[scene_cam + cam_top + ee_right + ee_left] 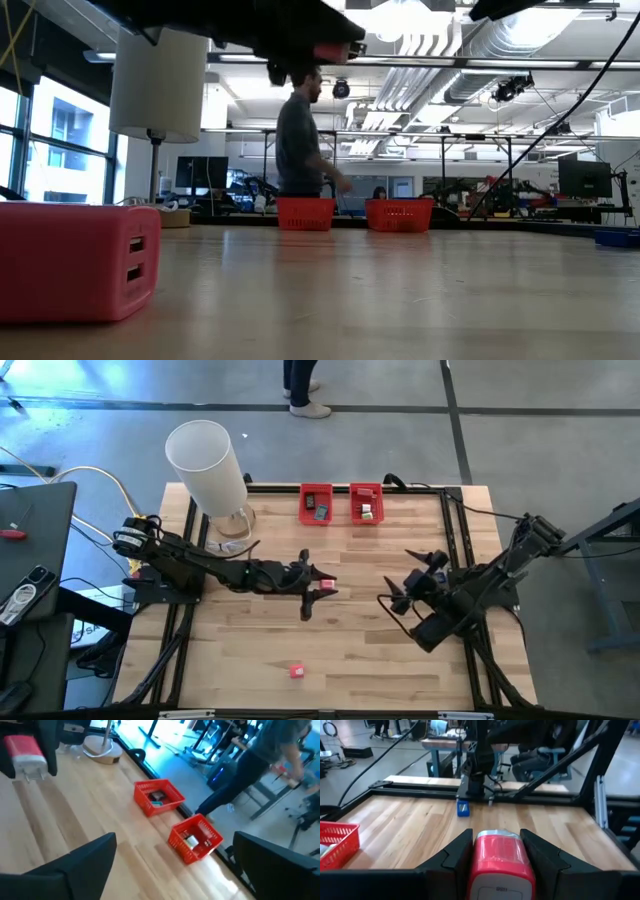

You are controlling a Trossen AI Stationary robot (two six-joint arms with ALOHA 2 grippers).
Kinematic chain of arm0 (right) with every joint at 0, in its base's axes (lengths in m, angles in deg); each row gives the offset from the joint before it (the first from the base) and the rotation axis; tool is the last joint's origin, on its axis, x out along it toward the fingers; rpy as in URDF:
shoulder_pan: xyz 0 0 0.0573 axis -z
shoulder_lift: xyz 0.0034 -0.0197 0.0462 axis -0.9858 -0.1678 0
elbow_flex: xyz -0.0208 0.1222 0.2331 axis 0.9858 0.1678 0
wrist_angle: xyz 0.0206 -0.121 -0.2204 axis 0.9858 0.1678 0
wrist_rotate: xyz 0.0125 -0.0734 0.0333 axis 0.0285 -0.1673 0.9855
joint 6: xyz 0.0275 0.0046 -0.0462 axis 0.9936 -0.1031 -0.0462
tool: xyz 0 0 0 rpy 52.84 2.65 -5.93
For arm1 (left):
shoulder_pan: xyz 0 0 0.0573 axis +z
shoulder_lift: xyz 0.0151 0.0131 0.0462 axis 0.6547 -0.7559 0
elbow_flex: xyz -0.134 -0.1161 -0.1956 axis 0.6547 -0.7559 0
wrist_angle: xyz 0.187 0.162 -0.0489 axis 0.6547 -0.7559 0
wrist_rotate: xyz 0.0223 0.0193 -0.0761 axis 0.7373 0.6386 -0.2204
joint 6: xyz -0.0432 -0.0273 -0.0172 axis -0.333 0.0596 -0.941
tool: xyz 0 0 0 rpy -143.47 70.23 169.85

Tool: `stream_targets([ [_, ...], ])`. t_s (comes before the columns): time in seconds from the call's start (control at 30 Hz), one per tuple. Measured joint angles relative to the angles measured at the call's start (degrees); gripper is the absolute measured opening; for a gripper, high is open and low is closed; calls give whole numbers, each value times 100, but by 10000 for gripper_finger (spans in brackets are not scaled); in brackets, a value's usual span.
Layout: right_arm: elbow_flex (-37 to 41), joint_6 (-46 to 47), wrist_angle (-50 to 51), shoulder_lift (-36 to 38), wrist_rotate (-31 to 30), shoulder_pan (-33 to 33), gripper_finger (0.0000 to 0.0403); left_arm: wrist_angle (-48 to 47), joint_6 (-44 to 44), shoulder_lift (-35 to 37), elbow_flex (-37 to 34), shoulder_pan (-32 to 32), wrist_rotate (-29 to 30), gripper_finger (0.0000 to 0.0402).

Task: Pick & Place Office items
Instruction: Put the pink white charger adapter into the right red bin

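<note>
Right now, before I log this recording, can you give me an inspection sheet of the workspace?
Surface: wooden table, bare in the middle.
Job's things: red charger block held in the left gripper; another red block near the front edge; blue piece by the right arm's base.
Clutter: two red bins holding small items; white cylinder.
Grippers: left gripper shut on the charger; right gripper open, empty.
Cables: yellow and white cables off the table's left.
Surroundings: a person behind the table.

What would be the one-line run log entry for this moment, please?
left gripper: shut on red blocky charger, above table | right gripper: fingers open, empty | small red block: on wooden table
</note>
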Motion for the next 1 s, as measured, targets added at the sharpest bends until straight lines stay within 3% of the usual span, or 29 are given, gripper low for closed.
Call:
stream_targets([
  [0.27,173,-930,-991,-128,-542,481,356,319,-822,-2,0,159,-2,136],
  [0.37,407,-2134,-2016,-136,-916,552,346,350,-1204,-2,0,258,-120,136],
  [0.47,592,-3579,-3150,-136,-989,607,337,607,-1567,-7,0,344,-621,136],
  [0.73,880,-6692,-5728,-139,1082,660,320,934,-1599,-7,0,405,-901,136],
  [1.0,892,-7824,-6594,-139,2277,960,322,1059,-1600,-7,0,407,-1200,136],
])
